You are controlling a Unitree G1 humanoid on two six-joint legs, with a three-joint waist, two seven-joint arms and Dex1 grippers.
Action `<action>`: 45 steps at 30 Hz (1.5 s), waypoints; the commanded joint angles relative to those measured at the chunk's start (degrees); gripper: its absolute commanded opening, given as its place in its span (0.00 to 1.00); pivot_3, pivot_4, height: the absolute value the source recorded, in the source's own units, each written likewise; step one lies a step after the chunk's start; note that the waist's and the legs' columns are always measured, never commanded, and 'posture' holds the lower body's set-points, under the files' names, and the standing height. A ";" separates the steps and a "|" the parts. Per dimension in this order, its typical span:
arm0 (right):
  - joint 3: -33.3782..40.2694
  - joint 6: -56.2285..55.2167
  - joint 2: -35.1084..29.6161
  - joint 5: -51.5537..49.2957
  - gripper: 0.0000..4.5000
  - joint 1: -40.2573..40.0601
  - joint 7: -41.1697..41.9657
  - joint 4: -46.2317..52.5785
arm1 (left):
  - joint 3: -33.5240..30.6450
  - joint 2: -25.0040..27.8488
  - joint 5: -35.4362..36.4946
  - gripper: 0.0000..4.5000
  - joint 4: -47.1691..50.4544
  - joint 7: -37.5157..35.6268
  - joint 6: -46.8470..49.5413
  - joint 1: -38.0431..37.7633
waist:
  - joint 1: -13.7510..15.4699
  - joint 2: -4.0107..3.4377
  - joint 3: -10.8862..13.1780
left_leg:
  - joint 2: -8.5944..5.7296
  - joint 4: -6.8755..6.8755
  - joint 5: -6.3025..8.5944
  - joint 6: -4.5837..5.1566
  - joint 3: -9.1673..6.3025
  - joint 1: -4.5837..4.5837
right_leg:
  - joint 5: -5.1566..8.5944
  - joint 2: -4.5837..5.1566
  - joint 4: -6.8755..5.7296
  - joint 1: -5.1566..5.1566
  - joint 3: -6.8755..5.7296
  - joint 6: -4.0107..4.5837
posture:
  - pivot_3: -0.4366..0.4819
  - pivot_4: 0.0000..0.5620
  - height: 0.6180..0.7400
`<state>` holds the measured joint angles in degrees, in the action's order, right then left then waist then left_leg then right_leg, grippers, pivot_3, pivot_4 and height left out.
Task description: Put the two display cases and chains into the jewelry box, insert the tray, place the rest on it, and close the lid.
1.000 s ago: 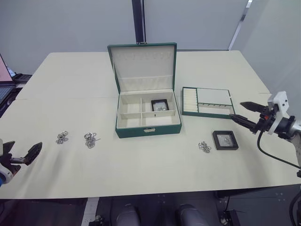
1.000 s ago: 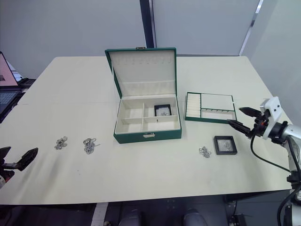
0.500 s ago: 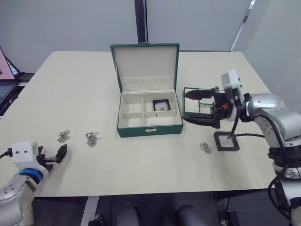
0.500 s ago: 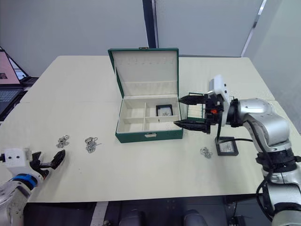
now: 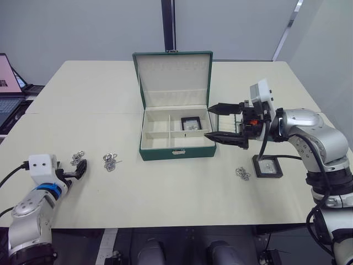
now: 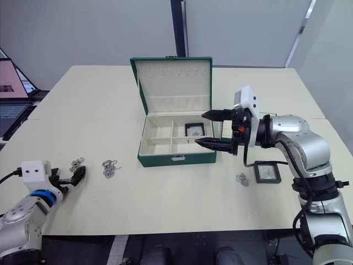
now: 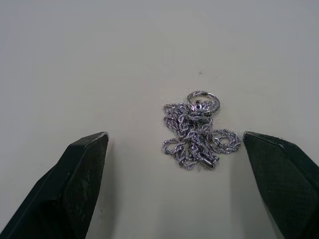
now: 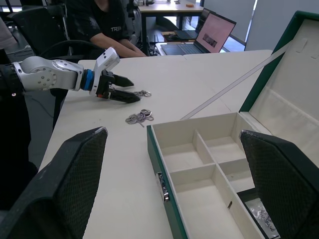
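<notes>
From the left eye view, the matte cream worktop carries the dark green jewelry box, its hinged lid standing upright and showing smooth cream lining. One black-framed display case lies flat in the box's rear right compartment; the other display case rests on the worktop to the box's right, with a small silvery chain cluster just beside it. The right gripper hovers at the box's right edge, its tapered black fingers spread wide and empty. Two more chain clusters lie well left of the box, the farther one close to the left gripper.

In the left wrist view, the left gripper's textured black fingers stand far apart, a tangled rope-twist chain with a ring lying on the worktop between them, untouched.

In the right wrist view, the right gripper's fingers are parted over the box's divided cream compartments; a person sits in the background.
</notes>
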<state>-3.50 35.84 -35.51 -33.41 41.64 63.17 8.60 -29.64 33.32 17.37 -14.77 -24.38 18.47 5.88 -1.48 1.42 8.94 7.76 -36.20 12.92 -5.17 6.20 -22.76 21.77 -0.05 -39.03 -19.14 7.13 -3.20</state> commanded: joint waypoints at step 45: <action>3.39 1.91 -0.55 -4.19 1.00 0.91 -3.53 3.18 | 2.94 2.08 2.46 0.41 -3.51 -5.52 -2.05 -2.77 | -0.56 -1.22 -0.73 | -0.04 0.17 0.01 0.01 0.09 0.02 | 0.01 -0.01 0.07 -0.08 0.16 -0.01 | 0.48 0.27 1.00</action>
<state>-1.29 38.42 -36.02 -37.13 41.61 59.66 10.52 -26.30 35.53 19.06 -18.97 -28.89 14.78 4.93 -2.05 0.20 8.22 7.72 -36.03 12.94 -5.17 6.29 -22.74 21.78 -0.06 -38.95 -19.23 7.29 -3.21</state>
